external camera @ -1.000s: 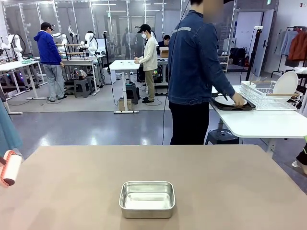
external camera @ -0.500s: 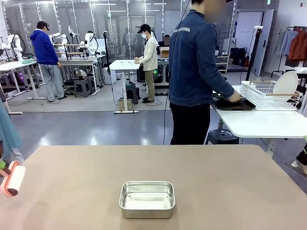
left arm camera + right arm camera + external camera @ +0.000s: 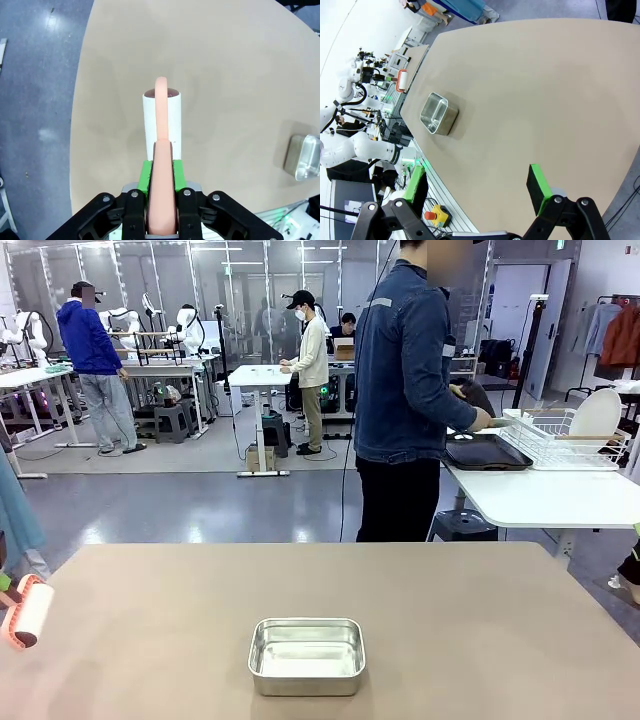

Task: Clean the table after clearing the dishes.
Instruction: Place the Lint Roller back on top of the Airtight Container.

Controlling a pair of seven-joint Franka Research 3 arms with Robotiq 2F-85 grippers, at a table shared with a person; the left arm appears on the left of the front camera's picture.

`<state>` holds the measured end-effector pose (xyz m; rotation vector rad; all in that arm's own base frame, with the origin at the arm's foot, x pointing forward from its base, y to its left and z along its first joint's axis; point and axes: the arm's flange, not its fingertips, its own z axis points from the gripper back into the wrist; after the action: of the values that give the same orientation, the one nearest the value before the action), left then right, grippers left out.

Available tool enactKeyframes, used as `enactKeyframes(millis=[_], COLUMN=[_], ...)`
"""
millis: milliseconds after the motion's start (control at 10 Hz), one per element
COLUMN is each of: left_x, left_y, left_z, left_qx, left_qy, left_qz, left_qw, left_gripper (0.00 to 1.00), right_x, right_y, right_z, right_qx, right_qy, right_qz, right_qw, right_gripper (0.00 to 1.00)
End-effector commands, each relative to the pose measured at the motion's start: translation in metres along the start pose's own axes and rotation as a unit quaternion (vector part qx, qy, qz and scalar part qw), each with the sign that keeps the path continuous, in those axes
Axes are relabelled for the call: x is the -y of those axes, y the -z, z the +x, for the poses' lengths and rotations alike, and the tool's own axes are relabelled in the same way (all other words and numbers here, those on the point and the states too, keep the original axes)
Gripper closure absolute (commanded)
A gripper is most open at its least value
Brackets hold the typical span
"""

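- The table (image 3: 480, 620) spreads wide across the room, its matte tan top smooth and flat, with rounded corners.
- A small rectangular steel pan (image 3: 306, 654) sits near the robot's edge at the middle, shiny, with rounded corners.
- At the table's left edge the left gripper (image 3: 161, 196) is clamped on the salmon-pink handle of a lint roller (image 3: 27, 611); its white cylinder hangs over the tabletop.
- The right gripper (image 3: 477, 192) hovers with green pads spread wide, nothing between them.
- Beyond, a person in a denim jacket (image 3: 405, 370) stands at a white-topped side table (image 3: 545, 498), hand above a dark tray (image 3: 487, 452) beside a white wire dish rack (image 3: 560, 440) holding a plate.
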<state>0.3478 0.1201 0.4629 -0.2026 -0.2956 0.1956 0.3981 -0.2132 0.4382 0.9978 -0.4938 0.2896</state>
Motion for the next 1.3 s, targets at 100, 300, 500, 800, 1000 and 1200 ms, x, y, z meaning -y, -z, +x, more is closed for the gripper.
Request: enactKeyframes(millis=[100, 300, 500, 800, 1000, 1200], left_x=[-0.002, 0.031, 0.118, 0.275, 0.351, 0.399], left_y=[-0.003, -0.018, -0.037, -0.075, -0.069, -0.049], left_z=[0.0, 0.017, 0.04, 0.032, 0.015, -0.003], left_qx=[0.006, 0.032, 0.048, 0.056, 0.022, -0.027], left_qy=[0.006, 0.076, 0.203, 0.356, 0.462, 0.534], left_qz=[0.005, 0.035, 0.063, 0.065, 0.054, 0.047], left_qw=[1.0, 0.996, 0.976, 0.931, 0.885, 0.844], left_gripper=[0.79, 0.79, 0.79, 0.79, 0.79, 0.79], right_x=[-0.006, -0.006, -0.006, -0.006, -0.006, -0.006], right_y=[0.0, 0.0, 0.0, 0.0, 0.0, 0.0], right_z=[-0.001, -0.001, -0.001, -0.001, -0.001, -0.001], right_qx=[-0.003, -0.003, -0.003, -0.003, -0.003, -0.003], right_qy=[0.011, 0.011, 0.011, 0.011, 0.011, 0.011], right_qz=[-0.007, -0.007, -0.007, -0.007, -0.007, -0.007], right_qw=[1.0, 1.0, 1.0, 1.0, 1.0, 1.0], right_gripper=[0.0, 0.0, 0.0, 0.0, 0.0, 0.0])
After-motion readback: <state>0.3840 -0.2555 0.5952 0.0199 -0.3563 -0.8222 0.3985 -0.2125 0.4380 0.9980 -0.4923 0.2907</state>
